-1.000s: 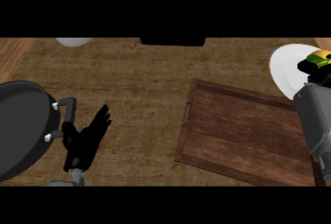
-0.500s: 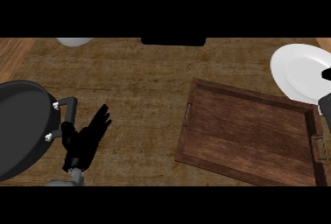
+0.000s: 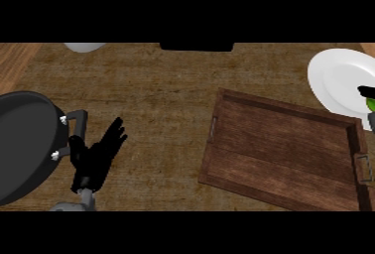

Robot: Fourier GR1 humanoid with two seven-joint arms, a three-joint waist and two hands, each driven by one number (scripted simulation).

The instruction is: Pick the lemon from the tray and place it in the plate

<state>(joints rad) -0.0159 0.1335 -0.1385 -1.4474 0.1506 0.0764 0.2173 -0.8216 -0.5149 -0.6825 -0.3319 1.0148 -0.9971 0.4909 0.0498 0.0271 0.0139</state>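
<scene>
Right hand (image 3: pixel 366 92) withdrawn to edge (mostly cut off), perhaps holding lemon (image 3: pixel 370 103)

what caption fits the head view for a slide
Right hand at the round white plate, beside an empty brown wooden tray; left hand rests open.

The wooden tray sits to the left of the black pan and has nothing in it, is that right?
Not quite. The head view shows the wooden tray to the right of the black pan, not the left. It does have nothing in it.
</scene>
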